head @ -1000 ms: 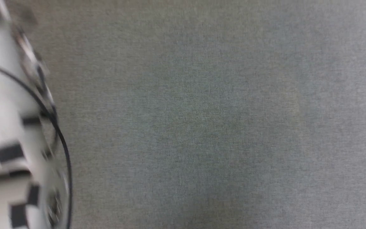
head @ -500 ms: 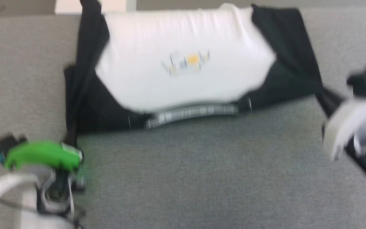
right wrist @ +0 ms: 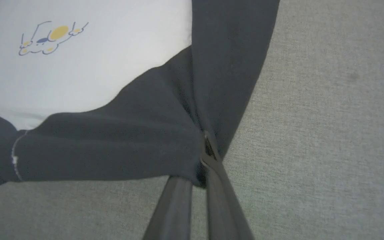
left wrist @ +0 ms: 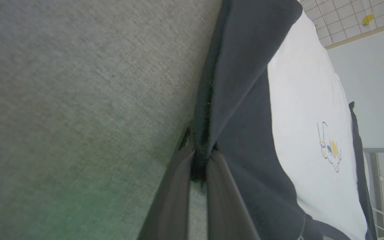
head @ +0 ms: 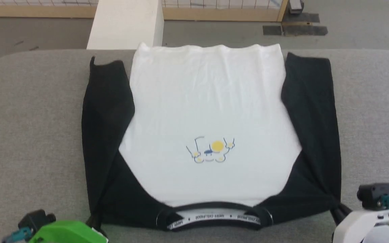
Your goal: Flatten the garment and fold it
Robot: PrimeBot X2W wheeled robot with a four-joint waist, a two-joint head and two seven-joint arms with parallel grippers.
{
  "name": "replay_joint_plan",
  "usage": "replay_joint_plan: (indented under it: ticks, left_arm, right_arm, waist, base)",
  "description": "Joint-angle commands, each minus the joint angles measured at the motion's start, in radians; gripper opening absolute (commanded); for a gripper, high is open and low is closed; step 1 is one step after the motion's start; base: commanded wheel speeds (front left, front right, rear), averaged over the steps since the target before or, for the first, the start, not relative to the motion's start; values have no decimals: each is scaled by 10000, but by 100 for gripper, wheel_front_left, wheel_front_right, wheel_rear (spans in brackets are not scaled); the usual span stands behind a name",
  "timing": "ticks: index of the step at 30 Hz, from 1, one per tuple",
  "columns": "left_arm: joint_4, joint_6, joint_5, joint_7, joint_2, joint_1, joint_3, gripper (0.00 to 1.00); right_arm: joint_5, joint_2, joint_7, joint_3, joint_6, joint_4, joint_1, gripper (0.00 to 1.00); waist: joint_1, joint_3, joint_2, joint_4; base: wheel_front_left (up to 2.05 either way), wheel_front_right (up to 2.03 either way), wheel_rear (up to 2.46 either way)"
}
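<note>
The garment (head: 208,111) lies spread on the grey table (head: 29,118), white body up, black sleeves folded along both sides and the lettered collar nearest me. My left gripper (head: 94,222) is at its near left corner. In the left wrist view the left gripper (left wrist: 199,156) is shut on the black sleeve's fold, beside the garment's white body (left wrist: 298,110). My right gripper (head: 338,211) is at the near right corner. In the right wrist view the right gripper (right wrist: 205,156) pinches the black sleeve cloth, with the chest print (right wrist: 50,36) beyond.
A white box (head: 125,23) stands on the floor behind the table's far edge. A wooden-framed fence (head: 214,13) and dark floor mats (head: 294,28) lie further back. Bare grey tabletop flanks the garment on both sides.
The head camera has swung up: from bare grey cloth and a blurred forearm to the whole garment. Both grippers remain shut on the sleeves.
</note>
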Motion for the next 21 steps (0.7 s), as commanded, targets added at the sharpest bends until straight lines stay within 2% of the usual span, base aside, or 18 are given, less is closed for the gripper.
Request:
replay_joint_plan:
  ticks: [1,6,9,10,11,12,13,21]
  left_arm:
    - [-43,118,86,-86,44,365,96,0]
    - [-34,208,335,-93,27,1022,-158,0]
    - [132,36,478,-193,31,1087,-392,0]
    - [188,-21,464,-244,17,1061,-436,0]
    - [265,-118,441,-291,1,1012,-509,29]
    - [326,-199,436,-306,-7,981,-584,44]
    - [399,-263,405,-307,-19,948,-649,100]
    - [147,-270,508,-295,202,1151,-680,100]
  right_arm:
    - [-152,30,-157,-135,-50,106,204,0]
    - [-509,257,-420,-161,-50,828,706,0]
    - [-536,287,-598,-17,-50,1306,772,0]
    - [-539,286,-635,43,-50,1434,784,13]
    - [-496,291,-667,141,-50,1605,802,44]
    - [-444,300,-686,199,-50,1725,814,91]
    - [-390,313,-714,233,-50,1852,826,100]
    - [-257,295,-958,-214,-50,1590,1133,100]
  waist:
    - [1,-178,0,-42]
    - [1,-310,0,-148]
    - [1,-361,0,-177]
    - [1,-376,0,-181]
    - [1,-400,0,-183]
    - [1,-423,0,-186]
    - [1,-456,0,-188]
    - [1,-863,0,-273]
  base:
    - [0,0,0]
    - [0,0,0]
    - [0,0,0]
    - [0,0,0]
    - [0,0,0]
    - [0,0,0]
    - [0,0,0]
    - [0,0,0]
